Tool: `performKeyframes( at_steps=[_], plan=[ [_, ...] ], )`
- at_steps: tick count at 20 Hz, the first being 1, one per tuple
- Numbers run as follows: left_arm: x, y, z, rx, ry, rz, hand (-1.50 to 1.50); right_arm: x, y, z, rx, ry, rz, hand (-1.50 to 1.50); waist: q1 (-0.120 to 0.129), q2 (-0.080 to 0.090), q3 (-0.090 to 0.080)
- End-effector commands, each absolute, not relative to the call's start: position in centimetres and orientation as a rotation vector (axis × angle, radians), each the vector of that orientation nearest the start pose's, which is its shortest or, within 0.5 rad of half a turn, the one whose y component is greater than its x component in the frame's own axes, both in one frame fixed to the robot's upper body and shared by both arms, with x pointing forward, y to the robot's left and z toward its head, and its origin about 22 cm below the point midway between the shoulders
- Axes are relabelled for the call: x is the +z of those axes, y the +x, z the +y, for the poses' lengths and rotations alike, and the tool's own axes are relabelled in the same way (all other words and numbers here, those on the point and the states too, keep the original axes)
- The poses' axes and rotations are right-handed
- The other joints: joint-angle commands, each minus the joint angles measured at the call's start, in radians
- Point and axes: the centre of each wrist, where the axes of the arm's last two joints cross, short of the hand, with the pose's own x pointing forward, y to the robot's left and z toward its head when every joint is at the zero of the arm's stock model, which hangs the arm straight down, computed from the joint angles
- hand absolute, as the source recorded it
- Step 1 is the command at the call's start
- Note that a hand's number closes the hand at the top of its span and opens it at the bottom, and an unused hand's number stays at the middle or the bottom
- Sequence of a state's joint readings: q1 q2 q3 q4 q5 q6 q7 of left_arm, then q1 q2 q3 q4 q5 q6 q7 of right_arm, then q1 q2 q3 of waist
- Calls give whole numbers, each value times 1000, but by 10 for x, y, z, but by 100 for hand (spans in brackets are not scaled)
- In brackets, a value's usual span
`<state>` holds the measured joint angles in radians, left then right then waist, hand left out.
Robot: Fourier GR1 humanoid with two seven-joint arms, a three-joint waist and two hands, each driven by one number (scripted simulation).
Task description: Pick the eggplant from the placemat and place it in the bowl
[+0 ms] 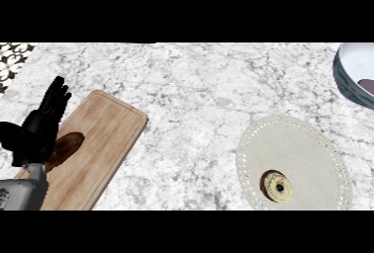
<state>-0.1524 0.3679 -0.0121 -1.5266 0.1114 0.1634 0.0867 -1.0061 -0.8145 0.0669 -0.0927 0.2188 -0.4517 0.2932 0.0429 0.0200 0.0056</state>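
Note:
A beige oval placemat [300, 158] lies on the counter at the right. Near its lower edge sits a small round thing [277, 187] with a dark brown rim and a yellowish face; no plainly purple eggplant shows. The blue-grey bowl [342, 74] with a white inside is cut off by the upper right edge. Inside it, at the view's edge, a dark brownish shape [367, 85] shows; I cannot tell what it is. My left hand [40, 126] stands at the far left, fingers straight and pointing up, open and holding nothing. My right hand is out of view.
A wooden cutting board [99, 148] lies slanted at the left, just right of my left hand, with a dark brown oval thing on it. Speckled marble counter [197, 99] spreads between board and placemat. A patterned tile patch [13, 59] shows at the upper left corner.

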Motion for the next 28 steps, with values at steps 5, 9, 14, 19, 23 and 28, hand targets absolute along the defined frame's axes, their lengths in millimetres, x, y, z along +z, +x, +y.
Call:
performKeyframes(
  at_steps=[5,9,14,19,23,28],
  plan=[
    [50,279,300,-74,326,-1580,0,171,382,-480,-623,-1193,-1266,-150,-45,-9,2],
    [52,268,322,-73,308,-1560,0,163,352,-512,-743,-1121,-1361,-150,-40,-17,-2],
    [59,271,313,-37,359,-1553,0,121,291,-555,-720,-1044,-1334,-150,-70,-28,-5],
    [75,267,319,-57,340,-1559,0,95,250,-569,-716,-1001,-1364,-150,-66,-29,-6],
    [49,261,320,-40,358,-1541,0,107,228,-578,-718,-903,-1458,-150,-76,-30,-8],
    [57,264,315,-63,358,-1560,0,118,196,-575,-701,-914,-1535,-150,-71,-28,-8]
  ],
)
